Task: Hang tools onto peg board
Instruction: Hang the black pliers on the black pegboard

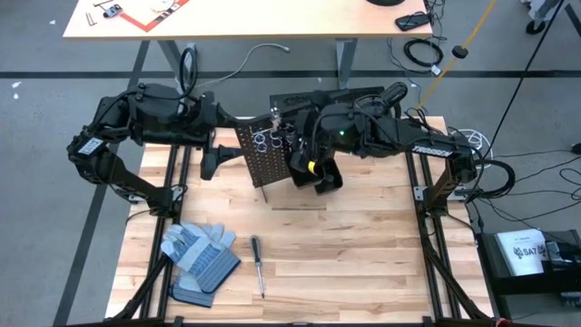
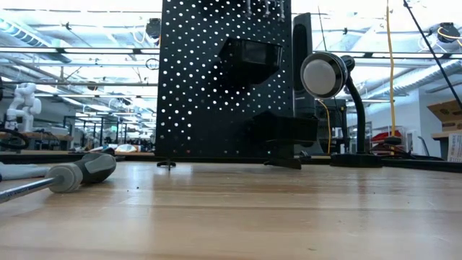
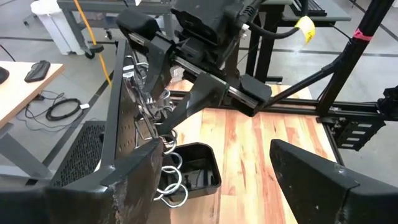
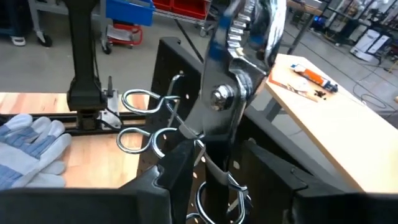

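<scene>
A: Wood-plank surface (image 1: 363,236), peg board (image 1: 263,153) upright near the back edge. Right end effector (image 4: 214,168) is opening around the pliers (image 4: 239,68), jaws up, right at the silver ring holders (image 4: 146,121). Left end effector (image 3: 214,180) sits at the board's left edge, released, fingers spread, holding nothing.

B: Rest of the tools?

A: Screwdriver (image 1: 258,263) lies flat at the front, near the work gloves (image 1: 200,254), well apart from the board.

B: Risks?

A: Handles could miss the ring and snag the wire; a push could tip or slide the board. An early release drops the pliers.

B: Blind spots?

A: Can't tell whether the handles are in a ring yet. High view hides the tool under the arm. No wrenches visible.
</scene>
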You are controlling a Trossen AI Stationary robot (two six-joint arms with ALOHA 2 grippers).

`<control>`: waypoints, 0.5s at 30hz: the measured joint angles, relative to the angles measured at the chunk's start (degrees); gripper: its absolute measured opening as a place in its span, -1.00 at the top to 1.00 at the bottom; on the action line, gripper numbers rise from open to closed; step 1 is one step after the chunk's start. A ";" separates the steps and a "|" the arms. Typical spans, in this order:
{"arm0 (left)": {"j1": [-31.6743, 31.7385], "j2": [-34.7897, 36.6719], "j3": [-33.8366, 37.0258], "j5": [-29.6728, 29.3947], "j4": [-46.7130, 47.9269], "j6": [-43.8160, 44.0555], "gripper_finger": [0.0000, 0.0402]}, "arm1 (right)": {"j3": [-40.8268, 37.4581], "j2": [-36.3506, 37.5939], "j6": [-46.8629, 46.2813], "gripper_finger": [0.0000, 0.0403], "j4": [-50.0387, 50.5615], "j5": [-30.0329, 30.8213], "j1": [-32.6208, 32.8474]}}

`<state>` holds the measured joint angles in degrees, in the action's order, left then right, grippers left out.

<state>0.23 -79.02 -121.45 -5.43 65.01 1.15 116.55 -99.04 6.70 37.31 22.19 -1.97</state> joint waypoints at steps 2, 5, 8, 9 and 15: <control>0.00 0.00 0.00 -0.01 0.00 0.00 -0.51 | 0.00 0.02 0.27 0.33 -0.01 0.79 0.59; 0.00 -0.02 0.00 0.02 0.00 -0.02 -0.51 | 0.00 0.05 0.41 0.28 0.37 3.23 1.37; 0.00 -0.02 0.00 0.01 0.00 -0.02 -0.51 | 0.00 0.15 -0.40 0.15 1.00 4.22 1.60; 0.00 -0.02 0.00 0.00 -0.02 -0.02 -0.51 | 0.02 0.17 -0.73 0.09 1.17 4.58 1.73; 0.00 -0.02 0.00 0.01 -0.02 0.00 -0.51 | 0.00 0.15 -1.32 -0.32 1.29 4.36 3.00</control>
<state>0.23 -79.05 -121.45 -5.42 64.99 1.15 116.55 -98.89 5.39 38.61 26.55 1.03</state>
